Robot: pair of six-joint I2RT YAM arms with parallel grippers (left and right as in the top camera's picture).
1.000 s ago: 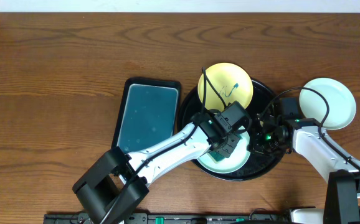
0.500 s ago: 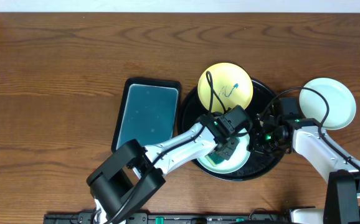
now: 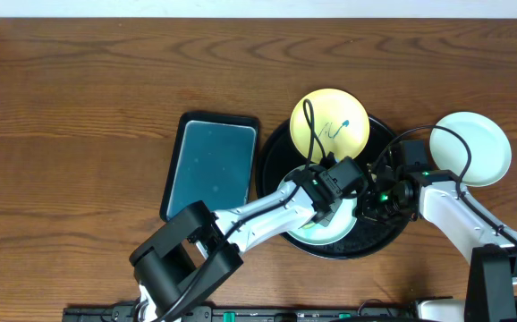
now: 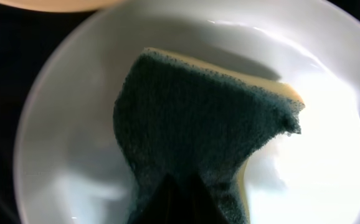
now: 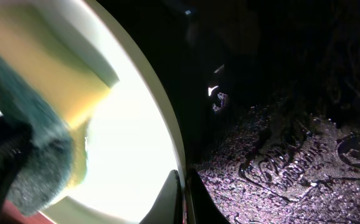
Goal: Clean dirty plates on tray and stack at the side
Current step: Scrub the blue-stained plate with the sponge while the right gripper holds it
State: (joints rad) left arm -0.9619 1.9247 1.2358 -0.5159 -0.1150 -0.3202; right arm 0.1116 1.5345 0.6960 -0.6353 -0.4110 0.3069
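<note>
At the 6 o'clock side of the black tray [image 3: 276, 165], the scrubbing step is in hand. The left fingers [image 4: 175, 202] are clamped on a sponge [image 4: 198, 124] and press it onto a mint-white plate [image 4: 61, 143]. The right fingers [image 5: 181, 199] are closed on that plate's rim at its 3 o'clock edge, apparently to brace it.

Progress, as judged: roughly one third. A second mint-white plate [image 3: 470, 148] lies off the tray on the table [image 3: 80, 107] at 3 o'clock, with no marks visible. The pale yellow plate [image 3: 352, 134] lies at the tray's 12 o'clock edge, overlapping the rim, and carries a teal scribble; it remains to be cleaned. No stack exists yet.

Materials: the sponge has a coarse dark-green scouring face over soft yellow foam and is pinched into a wedge. The plates are smooth, glossy, shallow and round. The tray is glossy black with a raised rim. A rectangular teal tray [image 3: 212, 165] lies at 9 o'clock.
</note>
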